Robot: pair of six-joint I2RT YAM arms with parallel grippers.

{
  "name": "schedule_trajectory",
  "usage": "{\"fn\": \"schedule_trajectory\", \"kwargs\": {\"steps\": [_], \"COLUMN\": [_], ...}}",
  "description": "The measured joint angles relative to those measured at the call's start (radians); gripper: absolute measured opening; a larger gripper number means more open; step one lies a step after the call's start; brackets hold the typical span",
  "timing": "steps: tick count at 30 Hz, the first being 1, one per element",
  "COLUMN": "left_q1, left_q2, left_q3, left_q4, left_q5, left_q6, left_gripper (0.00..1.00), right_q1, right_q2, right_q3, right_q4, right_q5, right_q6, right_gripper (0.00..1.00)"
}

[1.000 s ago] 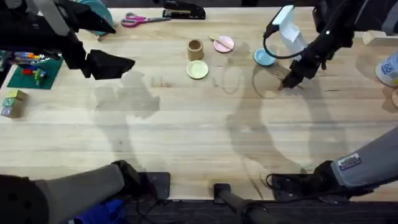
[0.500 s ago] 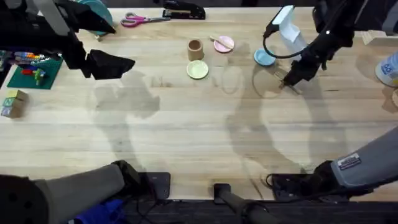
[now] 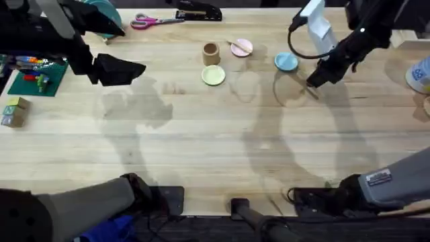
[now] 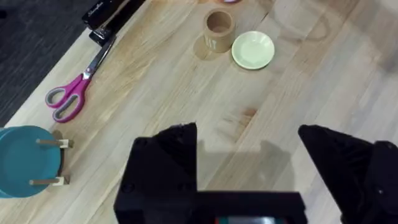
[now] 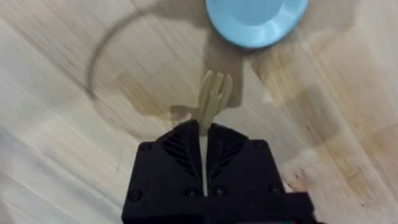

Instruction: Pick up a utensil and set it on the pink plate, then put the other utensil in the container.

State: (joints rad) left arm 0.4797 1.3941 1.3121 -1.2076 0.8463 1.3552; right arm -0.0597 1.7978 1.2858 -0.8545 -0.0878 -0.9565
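Note:
A small wooden spoon [image 3: 236, 44] lies across the pink plate [image 3: 244, 49] at the back of the table. Just left of that plate stands the brown cylindrical container [image 3: 211, 52], also in the left wrist view [image 4: 219, 25]. My right gripper [image 3: 314, 81] hovers right of the light blue plate [image 3: 286, 62]. It is shut on the wooden fork [image 5: 213, 94], whose tines stick out past the fingertips toward the blue plate [image 5: 255, 18]. My left gripper [image 3: 133, 69] stands open [image 4: 249, 155] over the back left of the table, holding nothing.
A pale yellow-green plate [image 3: 213, 75] sits in front of the container. Pink scissors [image 3: 154, 21], a black stapler [image 3: 198, 11] and a teal plate in a rack [image 3: 102, 17] line the back edge. Toy blocks [image 3: 15, 111] lie at the left, a bottle [image 3: 420, 74] at the right.
My right gripper has lifted and moved back and to the right with the fork held in it. The left arm has not moved.

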Motion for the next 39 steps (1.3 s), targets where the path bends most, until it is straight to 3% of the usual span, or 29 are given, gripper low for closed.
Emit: {"fn": "schedule_trajectory", "kwargs": {"steps": [13,21,35,39], "left_q1": [0.000,0.000,0.000,0.000], "left_q2": [0.000,0.000,0.000,0.000], "left_q3": [0.000,0.000,0.000,0.000], "left_q4": [0.000,0.000,0.000,0.000], "left_q5": [0.000,0.000,0.000,0.000], "left_q6": [0.000,0.000,0.000,0.000], "left_gripper": [0.993,0.993,0.993,0.993], "right_q1": [0.000,0.016,0.133,0.173], "right_q2": [-0.161,-0.212,-0.226,-0.226], "right_q3": [0.000,-0.001,-0.001,-0.001], "right_q4": [0.051,0.067,0.120,0.215], "right_q5": [-0.184,-0.198,-0.203,-0.205], "right_q6": [0.056,0.071,0.073,0.135], "right_gripper": [0.031,0.031,0.032,0.032]}}
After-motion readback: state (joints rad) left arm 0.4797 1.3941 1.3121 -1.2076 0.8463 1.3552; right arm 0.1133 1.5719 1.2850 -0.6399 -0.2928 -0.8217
